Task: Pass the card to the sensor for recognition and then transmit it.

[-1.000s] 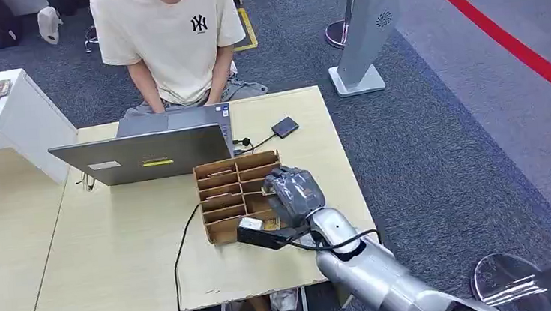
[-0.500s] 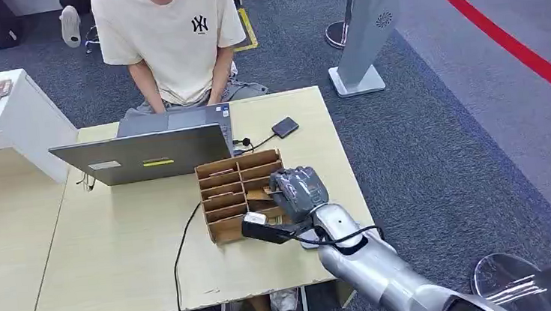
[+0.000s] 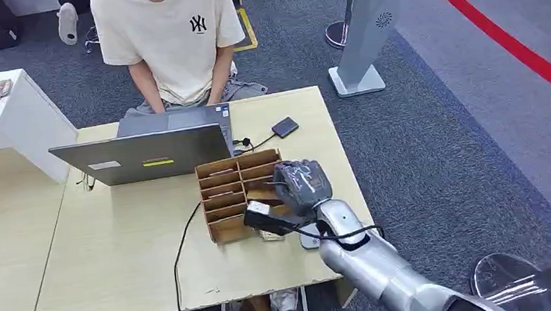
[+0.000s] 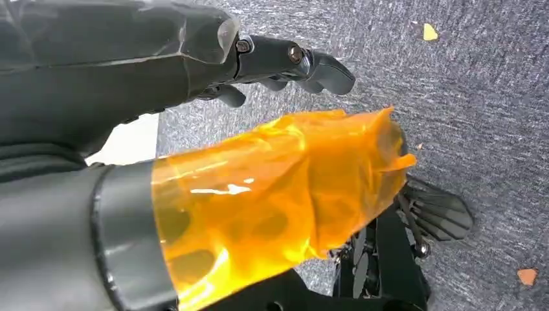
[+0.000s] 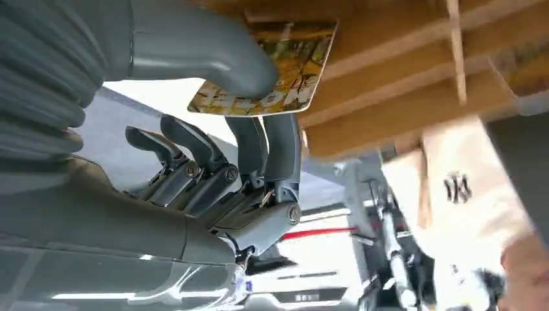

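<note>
The right hand (image 3: 302, 185) sits at the right side of the wooden slotted organizer (image 3: 232, 189), which stands on the pale table (image 3: 115, 252); in the right wrist view its thumb and fingers (image 5: 272, 139) are pinched on a colourful card (image 5: 275, 78), held just by the box's wooden dividers; to the hand's right there is a narrow strip of bare tabletop before the table's edge, then open grey carpet; behind the box the laptop (image 3: 144, 153) stands close, and a small dark card reader (image 3: 285, 127) lies beyond it near the far edge, with free surface between; a person in a cream shirt (image 3: 168, 37) sits at the far side; the left hand (image 4: 272, 61) hangs over the carpet with its fingers apart and nothing in them; since a second ago the right hand has shifted a little toward the far side of the box, and the wrist has turned with it
</note>
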{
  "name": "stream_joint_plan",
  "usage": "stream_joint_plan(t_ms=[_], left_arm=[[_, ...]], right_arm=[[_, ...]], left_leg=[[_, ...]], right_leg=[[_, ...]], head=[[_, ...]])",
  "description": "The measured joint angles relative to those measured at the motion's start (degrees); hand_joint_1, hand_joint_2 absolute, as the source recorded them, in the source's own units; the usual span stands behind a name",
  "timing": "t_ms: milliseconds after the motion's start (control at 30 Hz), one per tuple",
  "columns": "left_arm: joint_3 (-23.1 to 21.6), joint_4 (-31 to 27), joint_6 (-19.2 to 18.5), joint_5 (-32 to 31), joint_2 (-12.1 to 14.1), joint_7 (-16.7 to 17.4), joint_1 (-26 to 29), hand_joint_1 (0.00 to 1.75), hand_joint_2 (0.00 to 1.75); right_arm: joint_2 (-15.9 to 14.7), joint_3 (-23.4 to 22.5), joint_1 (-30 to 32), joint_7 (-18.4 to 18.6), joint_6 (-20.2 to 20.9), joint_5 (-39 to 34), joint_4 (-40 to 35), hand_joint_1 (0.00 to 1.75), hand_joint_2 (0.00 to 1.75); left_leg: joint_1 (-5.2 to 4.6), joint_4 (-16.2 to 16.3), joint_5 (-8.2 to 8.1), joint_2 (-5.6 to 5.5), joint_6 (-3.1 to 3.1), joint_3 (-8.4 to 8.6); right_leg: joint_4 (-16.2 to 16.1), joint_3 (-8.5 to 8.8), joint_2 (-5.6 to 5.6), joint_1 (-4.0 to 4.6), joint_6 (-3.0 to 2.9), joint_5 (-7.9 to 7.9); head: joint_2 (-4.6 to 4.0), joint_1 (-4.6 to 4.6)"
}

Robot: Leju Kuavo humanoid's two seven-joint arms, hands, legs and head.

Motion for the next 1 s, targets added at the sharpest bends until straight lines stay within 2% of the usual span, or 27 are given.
stream_joint_plan(t_ms=[300, 567, 767, 1000], left_arm=[[0.89, 0.0, 0.55, 0.87, -0.52, -0.31, 0.1, 0.0, 0.0], [1.38, 0.0, 0.61, 1.09, -0.81, -0.89, 0.13, 0.0, 0.0], [1.38, 0.0, 0.24, 0.2, -0.79, -1.05, 0.12, 0.0, 0.0], [1.35, 0.0, -0.9, -2.08, -0.48, -1.42, -0.02, 0.0, 0.0]], right_arm=[[-0.5, -3.78, 4.68, -1.68, -0.57, -3.6, -17.4, 1.75, 1.75], [-1.4, -6.54, 8.18, -5.77, 1.37, -12.52, -31.54, 1.75, 1.75], [-1.44, -6.8, 7.59, -7.17, 4.33, -15.22, -34.89, 1.75, 1.75], [-0.3, -4.7, -0.15, -6.64, 8.94, -15.39, -31.0, 1.75, 1.75]], left_leg=[[0.0, 0.0, -0.01, 0.01, 0.0, -0.04], [0.0, 0.0, -0.01, 0.01, 0.0, -0.04], [0.0, 0.0, 0.0, 0.01, 0.0, -0.06], [0.0, 0.0, 0.07, 0.01, -0.06, -0.06]], right_leg=[[0.0, -0.08, 0.01, 0.0, 0.0, 0.0], [0.0, -0.07, 0.03, 0.0, 0.0, 0.0], [0.01, -0.06, 0.03, 0.0, 0.0, 0.0], [0.06, -0.06, 0.03, 0.0, -0.01, 0.02]], head=[[0.0, 0.0], [0.0, 0.0], [0.0, -0.02], [0.0, -0.02]])
